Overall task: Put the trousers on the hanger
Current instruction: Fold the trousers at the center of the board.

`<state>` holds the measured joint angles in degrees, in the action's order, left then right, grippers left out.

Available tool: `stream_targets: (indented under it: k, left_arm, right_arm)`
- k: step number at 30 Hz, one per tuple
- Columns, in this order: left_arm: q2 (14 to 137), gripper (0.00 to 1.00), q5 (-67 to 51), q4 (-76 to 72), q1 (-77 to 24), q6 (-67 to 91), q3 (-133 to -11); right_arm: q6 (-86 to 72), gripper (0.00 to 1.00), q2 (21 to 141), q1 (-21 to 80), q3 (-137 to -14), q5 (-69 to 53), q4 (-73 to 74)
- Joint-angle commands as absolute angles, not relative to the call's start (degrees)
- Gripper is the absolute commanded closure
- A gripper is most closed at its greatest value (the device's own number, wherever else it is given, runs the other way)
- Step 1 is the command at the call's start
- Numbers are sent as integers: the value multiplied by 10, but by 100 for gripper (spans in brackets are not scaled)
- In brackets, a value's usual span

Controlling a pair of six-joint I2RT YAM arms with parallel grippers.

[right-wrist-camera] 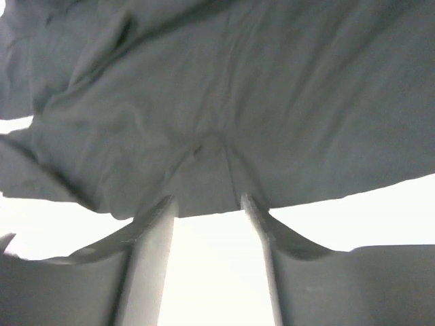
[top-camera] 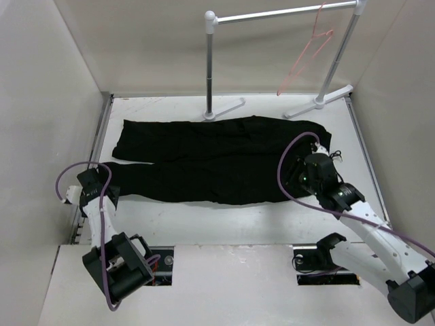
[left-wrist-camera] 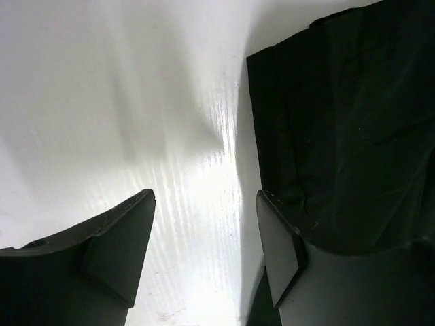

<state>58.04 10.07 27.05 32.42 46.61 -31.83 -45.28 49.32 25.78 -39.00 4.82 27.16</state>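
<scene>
Two grippers are at the near side of the trousers (top-camera: pixel 204 159), one at each end. We find the left gripper (left-wrist-camera: pixel 204 248) at the near-left end, by the leg cuffs; in its wrist view its fingers (left-wrist-camera: pixel 122 248) stand apart with bare tabletop (top-camera: pixel 224 221) between them, and the right-hand finger lies against the edge of the black fabric, though we cannot tell whether it touches. We find the right gripper (right-wrist-camera: pixel 207 217) at the near-right end; its fingers (right-wrist-camera: pixel 153 234) are likewise apart, tips at the edge of the cloth, nothing clamped between them. The trousers lie flat on the tabletop, spread left to right, both legs side by side and pointing left. Beyond them, at the far edge, stands a white-and-silver rail stand (top-camera: pixel 272 15). The pink hanger (top-camera: pixel 304 60) hangs tilted from the right part of its bar, well apart from the trousers.
</scene>
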Motion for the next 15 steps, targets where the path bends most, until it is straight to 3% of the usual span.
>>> stream_targets:
  k: [1, 4, 15]
  left_arm:
    - [573, 40, 46, 193, 353, 528, -296]
    - [602, 40, 39, 147, 377, 543, -284]
    - [693, 43, 25, 21, 384, 555, -288]
  right_arm:
    - [-434, 47, 455, 272, -374, 12, 280]
    - [-430, 39, 436, 281, -363, -15, 284]
    - [-436, 39, 429, 295, -344, -18, 295]
